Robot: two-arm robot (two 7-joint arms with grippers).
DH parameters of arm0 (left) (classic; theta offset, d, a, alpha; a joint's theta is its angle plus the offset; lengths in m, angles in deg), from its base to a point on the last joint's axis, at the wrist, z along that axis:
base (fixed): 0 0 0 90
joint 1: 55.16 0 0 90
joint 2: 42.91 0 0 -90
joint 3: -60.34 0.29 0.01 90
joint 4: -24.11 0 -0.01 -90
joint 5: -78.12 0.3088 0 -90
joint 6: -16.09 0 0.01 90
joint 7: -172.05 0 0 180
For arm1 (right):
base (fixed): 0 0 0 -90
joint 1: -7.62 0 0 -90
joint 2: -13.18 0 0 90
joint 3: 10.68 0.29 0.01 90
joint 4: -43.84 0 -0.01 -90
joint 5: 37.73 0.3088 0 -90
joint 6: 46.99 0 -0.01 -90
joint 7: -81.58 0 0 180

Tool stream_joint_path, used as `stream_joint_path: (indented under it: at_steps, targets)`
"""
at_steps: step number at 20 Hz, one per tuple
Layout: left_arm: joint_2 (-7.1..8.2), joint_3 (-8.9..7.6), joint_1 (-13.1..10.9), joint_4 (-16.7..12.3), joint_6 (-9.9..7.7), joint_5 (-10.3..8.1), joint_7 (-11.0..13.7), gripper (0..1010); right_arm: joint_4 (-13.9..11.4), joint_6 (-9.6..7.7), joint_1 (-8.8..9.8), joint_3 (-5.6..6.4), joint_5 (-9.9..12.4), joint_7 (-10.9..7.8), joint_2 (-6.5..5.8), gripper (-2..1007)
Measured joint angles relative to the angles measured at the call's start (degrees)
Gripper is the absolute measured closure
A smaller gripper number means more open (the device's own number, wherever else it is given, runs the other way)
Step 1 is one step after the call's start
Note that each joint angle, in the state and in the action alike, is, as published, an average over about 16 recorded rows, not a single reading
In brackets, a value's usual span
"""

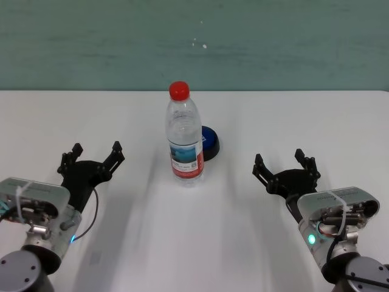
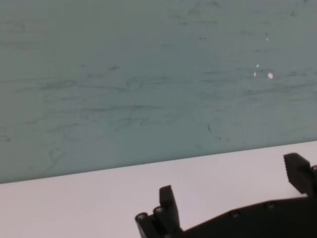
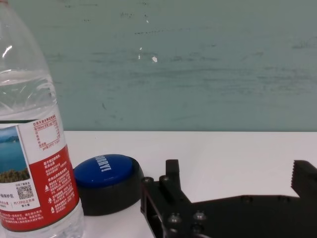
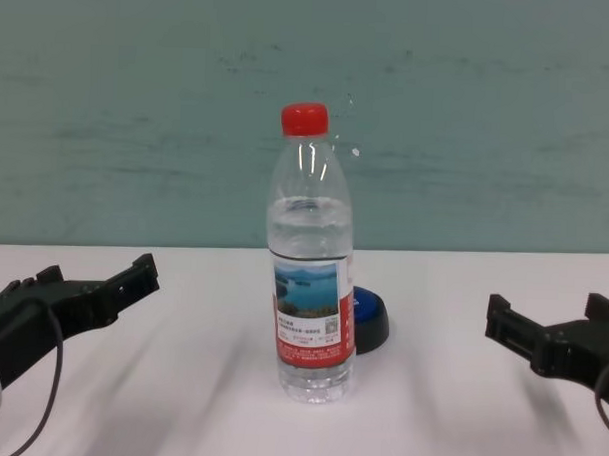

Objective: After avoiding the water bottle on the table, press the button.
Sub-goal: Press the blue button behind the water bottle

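Observation:
The water bottle [image 1: 184, 137] stands upright in the middle of the white table [image 1: 304, 121], with a red cap and a red-and-white label. It also shows in the chest view [image 4: 311, 268] and the right wrist view [image 3: 32, 148]. The blue button [image 1: 210, 142] on its black base sits just behind and right of the bottle, partly hidden by it; it shows in the right wrist view [image 3: 105, 171] and the chest view [image 4: 367, 315]. My left gripper [image 1: 96, 158] is open at the near left. My right gripper [image 1: 285, 165] is open at the near right, apart from bottle and button.
A teal wall [image 1: 194, 42] runs behind the table's far edge. Bare white tabletop lies on both sides of the bottle and between the grippers.

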Motion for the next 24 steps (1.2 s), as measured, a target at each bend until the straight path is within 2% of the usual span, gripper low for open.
stream_joint_path:
  at_steps: [24]
  targets:
    - [0.0, 0.0, 0.0, 0.0, 0.0, 0.0, 0.0, 0, 0.0, 0.0, 0.0, 0.0, 0.0, 0.0, 0.0, 1]
